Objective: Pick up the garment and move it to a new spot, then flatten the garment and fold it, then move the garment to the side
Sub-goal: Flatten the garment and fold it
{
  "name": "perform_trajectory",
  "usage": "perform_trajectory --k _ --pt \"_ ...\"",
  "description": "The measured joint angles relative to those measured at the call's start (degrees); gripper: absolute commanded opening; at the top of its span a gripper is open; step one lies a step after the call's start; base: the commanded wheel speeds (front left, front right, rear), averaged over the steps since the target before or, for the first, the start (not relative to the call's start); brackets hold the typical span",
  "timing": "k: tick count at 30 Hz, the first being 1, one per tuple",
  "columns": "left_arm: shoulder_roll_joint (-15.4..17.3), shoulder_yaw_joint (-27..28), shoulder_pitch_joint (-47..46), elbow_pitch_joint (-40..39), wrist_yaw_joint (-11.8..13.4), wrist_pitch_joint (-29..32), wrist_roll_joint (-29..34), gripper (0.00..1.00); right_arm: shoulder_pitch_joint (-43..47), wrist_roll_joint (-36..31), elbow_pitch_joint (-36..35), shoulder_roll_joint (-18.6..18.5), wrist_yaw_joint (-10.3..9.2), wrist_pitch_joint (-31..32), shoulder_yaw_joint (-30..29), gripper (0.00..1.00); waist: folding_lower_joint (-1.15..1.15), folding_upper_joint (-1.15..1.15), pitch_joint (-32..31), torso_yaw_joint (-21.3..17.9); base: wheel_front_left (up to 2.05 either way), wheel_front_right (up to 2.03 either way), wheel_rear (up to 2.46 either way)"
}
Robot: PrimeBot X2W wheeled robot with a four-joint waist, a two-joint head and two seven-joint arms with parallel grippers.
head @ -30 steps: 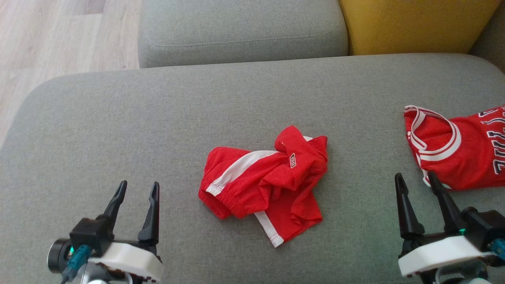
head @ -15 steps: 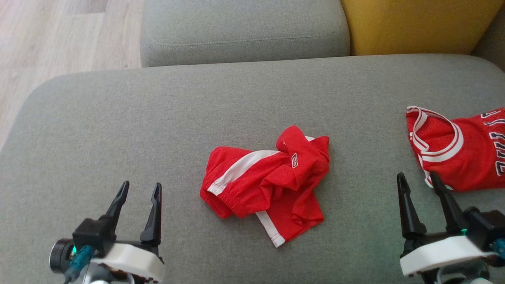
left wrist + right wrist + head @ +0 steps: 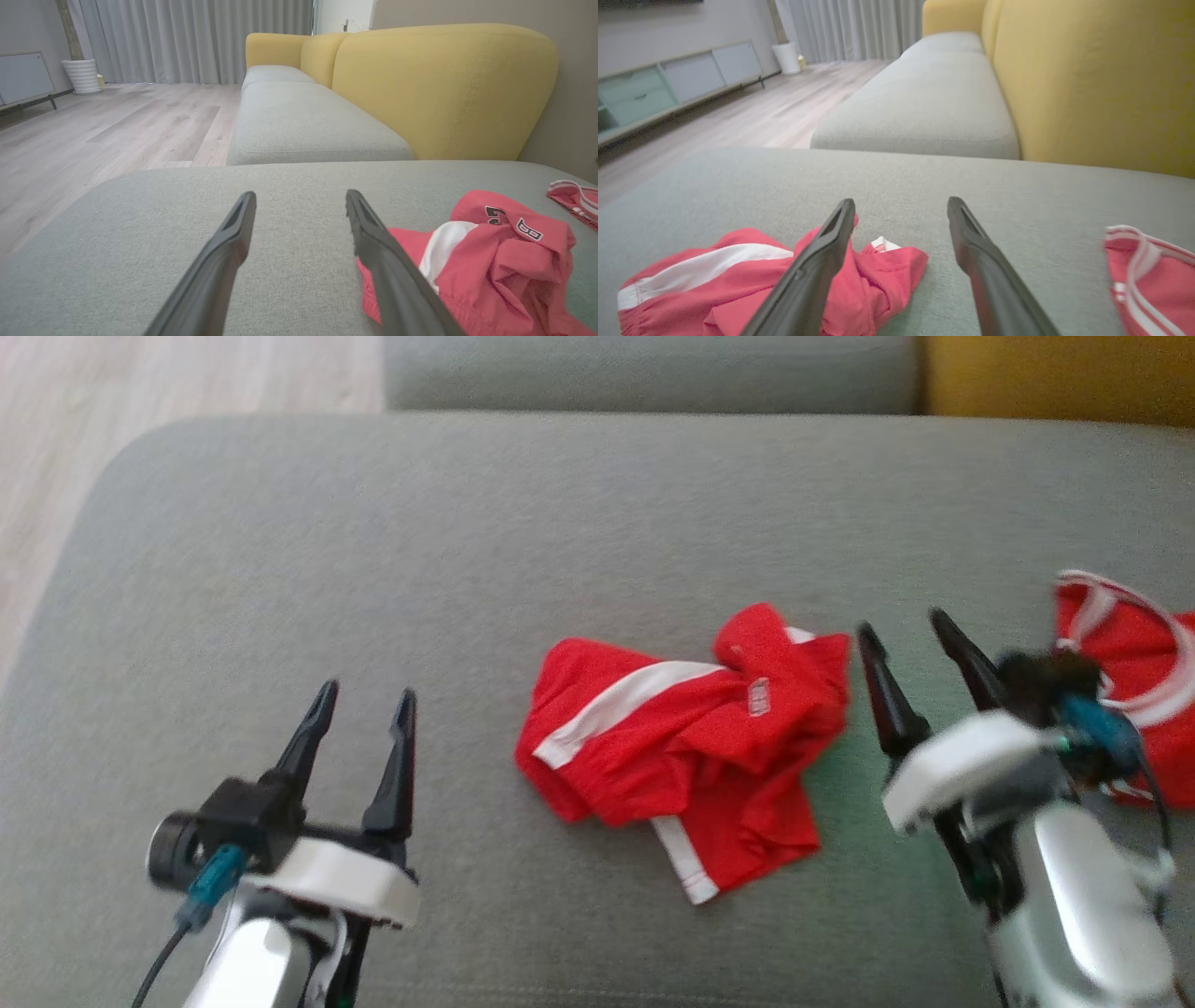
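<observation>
**Operator:** What are we seeing at the left?

**Technician:** Our left gripper (image 3: 368,691) is hovering over the bare sofa cushion (image 3: 467,541), fingers apart, holding nothing, well apart from the work.

**Operator:** And the garment?

**Technician:** The red shorts (image 3: 672,747) are lying crumpled mid-cushion, untouched. Our right gripper (image 3: 901,623) is sitting just beside their right edge, fingers spread and empty, likely because that edge is the nearest pinch point. A red jersey (image 3: 1134,681) is lying farther right, apart.

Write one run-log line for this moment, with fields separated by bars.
left pincer: open, empty | right pincer: open, beside red shorts | red shorts: crumpled, ungrasped, on grey cushion
</observation>
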Motion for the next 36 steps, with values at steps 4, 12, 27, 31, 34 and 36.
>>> perform_trajectory --k 4,12,27,31,34,36 --pt "-1.2 -0.9 -2.7 1.2 -1.2 -0.7 0.5 1.0 -8.1 1.9 9.1 -2.8 0.0 3.8 5.4 1.0 0.0 0.0 2.0 2.9 0.0 0.0 0.0" --pt "-2.8 -1.3 -4.9 3.5 -1.9 -1.2 1.1 1.0 -14.8 8.1 18.4 -5.8 0.0 14.0 13.3 0.0 0.0 0.0 4.8 7.0 0.0 0.0 0.0" --pt "-3.1 1.7 -3.9 2.3 -1.9 -1.5 3.2 1.0 1.7 11.6 4.0 0.5 0.0 1.8 -3.8 0.0 0.0 0.0 4.7 2.4 0.0 0.0 0.0" --pt "-3.1 2.2 -3.8 2.1 -2.0 -1.5 3.5 1.0 10.6 12.0 1.7 1.7 0.0 0.4 -4.9 0.0 0.0 0.0 5.0 0.9 0.0 0.0 0.0" --pt "-3.0 2.4 -3.8 2.1 -2.3 -1.5 3.5 1.0 14.0 14.1 1.7 1.9 0.0 0.4 -4.4 0.35 0.0 0.0 5.2 -0.2 0.0 0.0 0.0" --pt "-3.0 2.4 -3.8 2.1 -2.3 -1.5 3.5 1.0 15.3 15.0 2.4 2.0 0.0 0.3 -4.2 1.0 0.0 0.0 5.2 -0.7 0.0 0.0 0.0"
